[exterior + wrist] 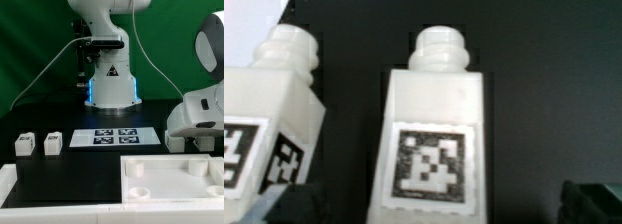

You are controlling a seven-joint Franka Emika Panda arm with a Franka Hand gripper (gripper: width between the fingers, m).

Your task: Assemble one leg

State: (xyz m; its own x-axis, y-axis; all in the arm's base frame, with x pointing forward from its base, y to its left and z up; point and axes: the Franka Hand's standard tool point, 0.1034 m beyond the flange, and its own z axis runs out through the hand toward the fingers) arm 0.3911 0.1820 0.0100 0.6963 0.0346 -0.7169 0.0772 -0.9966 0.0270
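Note:
In the wrist view, a white leg (438, 130) with a knobbed peg on its end and a black-and-white tag on its face lies between my fingers. My gripper (434, 206) is open. One dark fingertip (278, 206) and the other (592, 198) stand apart from the leg's sides with gaps. A second leg (267, 120) lies right beside it. In the exterior view my gripper (196, 136) is low at the right, and it hides most of these two legs. Two more legs (24, 145) (52, 143) stand at the left.
The marker board (112, 137) lies mid-table in front of the robot base (108, 85). The large white tray-like tabletop (150, 165) lies at the front right. A white block (20, 180) sits at the front left.

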